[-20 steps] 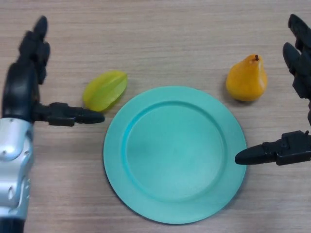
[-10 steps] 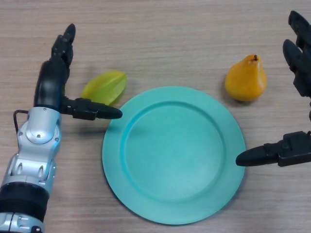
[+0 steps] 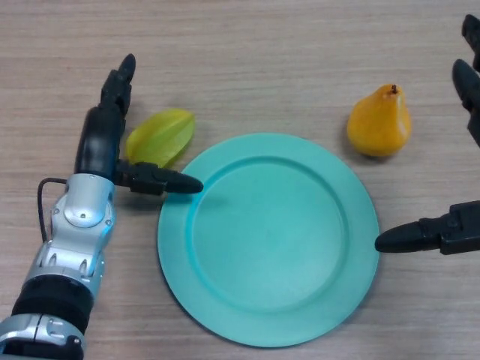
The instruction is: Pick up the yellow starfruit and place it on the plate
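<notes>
Two hands show, and the left hand [image 3: 101, 146] is by far the nearer to the starfruit [image 3: 159, 138]. Its fingers reach straight up the table at the fruit's left side and its thumb points right, just below it, so the hand is spread and pinches nothing. The starfruit lies on the table beside the plate [image 3: 268, 238], long axis slanting up to the right. The right hand [image 3: 457, 225], fingers spread, is well apart.

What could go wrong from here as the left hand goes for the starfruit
The left hand is open beside the starfruit, not yet around it, so closing may nudge the fruit away. Its thumb reaches over the plate rim and might bump or shift the plate. The starfruit's ridged shape may slip from the fingers.
</notes>
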Available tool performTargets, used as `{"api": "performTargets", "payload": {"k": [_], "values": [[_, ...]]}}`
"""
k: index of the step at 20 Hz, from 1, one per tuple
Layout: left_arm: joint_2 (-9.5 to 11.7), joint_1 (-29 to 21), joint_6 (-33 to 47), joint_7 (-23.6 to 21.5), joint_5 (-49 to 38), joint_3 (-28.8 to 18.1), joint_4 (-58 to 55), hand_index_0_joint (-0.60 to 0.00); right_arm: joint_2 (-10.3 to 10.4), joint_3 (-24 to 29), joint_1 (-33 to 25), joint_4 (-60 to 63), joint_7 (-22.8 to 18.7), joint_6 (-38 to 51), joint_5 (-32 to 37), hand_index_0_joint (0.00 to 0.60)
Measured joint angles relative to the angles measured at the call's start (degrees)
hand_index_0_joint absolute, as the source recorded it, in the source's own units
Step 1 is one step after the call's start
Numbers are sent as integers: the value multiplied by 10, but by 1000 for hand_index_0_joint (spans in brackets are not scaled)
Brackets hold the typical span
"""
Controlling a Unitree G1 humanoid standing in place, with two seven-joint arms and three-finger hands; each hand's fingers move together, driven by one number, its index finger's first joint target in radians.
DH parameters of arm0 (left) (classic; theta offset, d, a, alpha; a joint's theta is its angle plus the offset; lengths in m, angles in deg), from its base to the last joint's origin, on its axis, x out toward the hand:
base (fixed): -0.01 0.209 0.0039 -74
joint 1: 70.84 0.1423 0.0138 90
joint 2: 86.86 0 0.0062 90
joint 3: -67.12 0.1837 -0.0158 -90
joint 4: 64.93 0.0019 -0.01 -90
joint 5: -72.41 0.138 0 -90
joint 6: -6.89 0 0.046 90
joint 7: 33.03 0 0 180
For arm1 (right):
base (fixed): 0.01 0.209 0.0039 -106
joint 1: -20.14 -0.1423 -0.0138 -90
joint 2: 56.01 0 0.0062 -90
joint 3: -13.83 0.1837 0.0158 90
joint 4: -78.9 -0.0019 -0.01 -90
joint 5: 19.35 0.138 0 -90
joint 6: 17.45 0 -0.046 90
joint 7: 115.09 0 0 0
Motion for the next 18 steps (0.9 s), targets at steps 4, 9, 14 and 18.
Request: {"api": "performTargets", "payload": {"k": [4, 9, 14, 18], "values": [[0, -1, 25, -31, 39, 5, 24, 0, 0, 0, 5, -4, 0, -10, 0, 0], [-3, 1, 25, -30, 37, 5, 13, -449, 0, 0, 6, -16, 0, -10, 0, 0], [-19, 22, -25, -18, -18, 2, -51, -600, 0, 1, 12, -25, 0, -22, 0, 0], [-19, 28, -51, -18, -64, -1, -76, -600, 0, 2, 12, -27, 0, -25, 0, 0]]}}
